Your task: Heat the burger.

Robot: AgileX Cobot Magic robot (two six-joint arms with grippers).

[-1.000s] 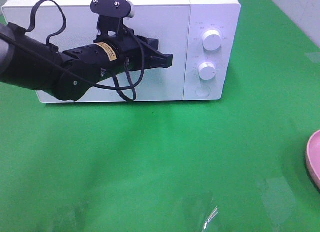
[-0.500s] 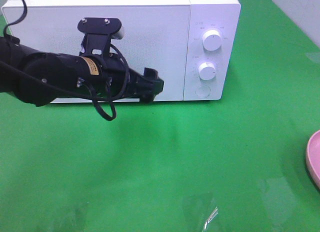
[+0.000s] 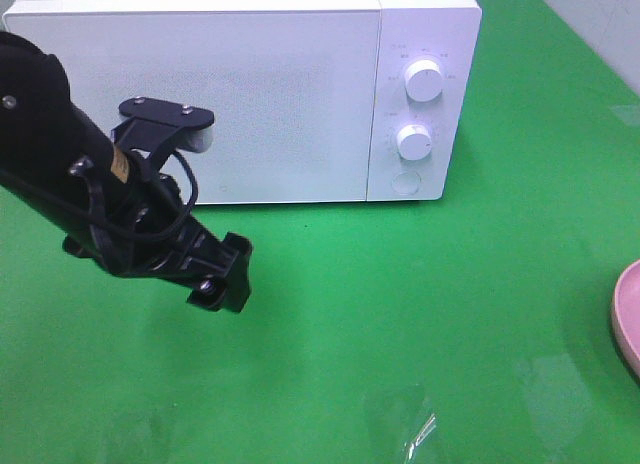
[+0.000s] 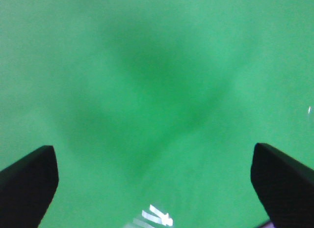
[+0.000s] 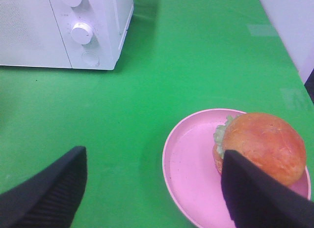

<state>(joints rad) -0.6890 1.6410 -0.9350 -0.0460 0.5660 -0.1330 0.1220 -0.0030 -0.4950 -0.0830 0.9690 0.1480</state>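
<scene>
The burger (image 5: 262, 142), with a golden-brown bun and green lettuce, sits on a pink plate (image 5: 189, 164) in the right wrist view. My right gripper (image 5: 152, 188) hovers open just short of the plate, holding nothing; one finger overlaps the burger's near edge in that view. The exterior high view shows only the plate's rim (image 3: 625, 319) at the far right. The white microwave (image 3: 250, 84) stands at the back with its door shut. My left gripper (image 3: 222, 279) hangs open over the green cloth in front of the microwave's left half, its fingertips (image 4: 29, 181) wide apart and empty.
Two white knobs (image 3: 424, 81) and a round button are on the microwave's right panel, also visible as the microwave (image 5: 29, 31) in the right wrist view. A green cloth (image 3: 400, 284) covers the table. A crinkled bit of clear film (image 3: 420, 434) lies near the front edge.
My left arm has pulled back from the microwave door, dropping down and to the left over the cloth. Its gripper went from shut to wide open.
</scene>
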